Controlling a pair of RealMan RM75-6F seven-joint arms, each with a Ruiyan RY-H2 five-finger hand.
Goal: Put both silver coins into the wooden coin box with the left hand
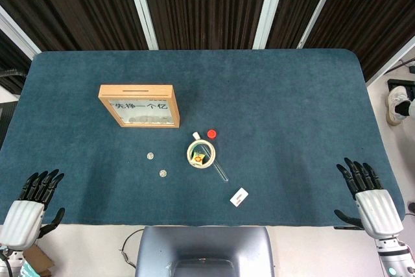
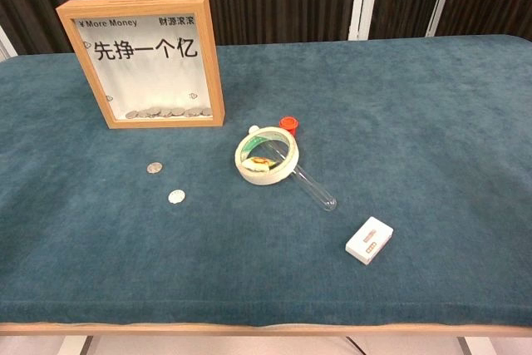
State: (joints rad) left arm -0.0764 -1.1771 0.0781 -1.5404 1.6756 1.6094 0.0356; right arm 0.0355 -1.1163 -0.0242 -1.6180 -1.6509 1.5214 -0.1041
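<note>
Two silver coins lie flat on the blue table cloth: one (image 1: 150,156) (image 2: 154,168) nearer the box, the other (image 1: 163,173) (image 2: 176,197) closer to the front edge. The wooden coin box (image 1: 139,104) (image 2: 145,60) stands upright behind them, glass-fronted, with several coins at its bottom and a slot on top. My left hand (image 1: 29,210) hovers open at the table's front left corner, far from the coins. My right hand (image 1: 369,199) is open at the front right edge. Neither hand shows in the chest view.
A roll of tape (image 1: 201,154) (image 2: 266,156) sits mid-table with a clear tube (image 1: 221,171) (image 2: 314,189) beside it and a small red cap (image 1: 211,133) (image 2: 288,123) behind. A small white device (image 1: 239,196) (image 2: 369,240) lies near the front edge.
</note>
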